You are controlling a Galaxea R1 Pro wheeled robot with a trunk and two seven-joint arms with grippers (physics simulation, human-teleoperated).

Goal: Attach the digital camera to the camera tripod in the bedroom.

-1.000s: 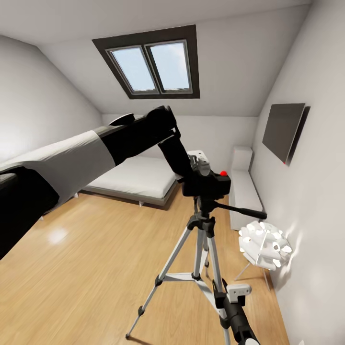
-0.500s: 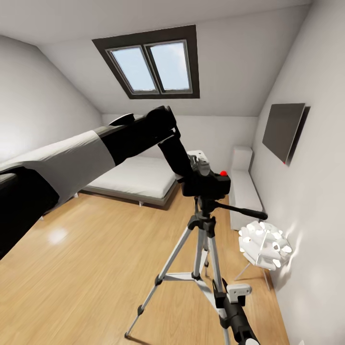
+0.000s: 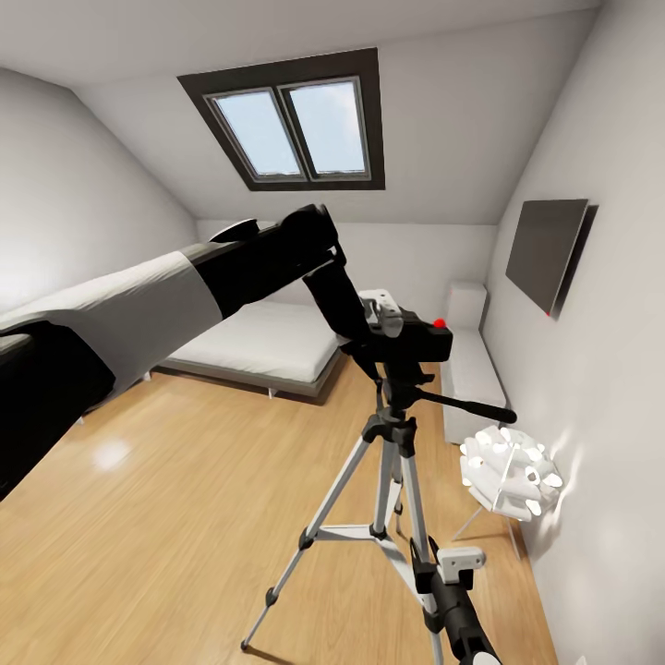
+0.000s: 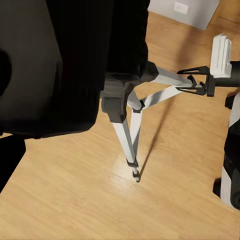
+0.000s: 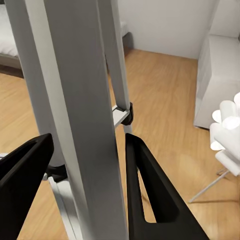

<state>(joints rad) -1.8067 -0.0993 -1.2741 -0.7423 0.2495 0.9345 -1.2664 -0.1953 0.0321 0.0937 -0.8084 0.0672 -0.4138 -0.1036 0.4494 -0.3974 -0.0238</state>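
The black digital camera (image 3: pixel 413 341), red button on top, sits just above the black head of the camera tripod (image 3: pixel 399 434). My left gripper (image 3: pixel 373 334) reaches in from the left and is shut on the camera's near side. In the left wrist view the camera (image 4: pixel 50 65) is a large dark mass over the silver legs (image 4: pixel 127 140). Low down, my right gripper (image 3: pixel 427 574) is open around one tripod leg. The right wrist view has that leg (image 5: pixel 85 100) between the two black fingers of the right gripper (image 5: pixel 90 140).
A grey low bed (image 3: pixel 259 342) lies beyond the tripod at the left. A white spiky lamp (image 3: pixel 511 476) stands by the right wall, close to the tripod's handle (image 3: pixel 466 406). White shelving (image 3: pixel 466 365) and a dark wall panel (image 3: pixel 545 251) are on the right.
The camera has shifted slightly up and to the right over the tripod head, with my left gripper on it. The right arm and the tripod have not moved.
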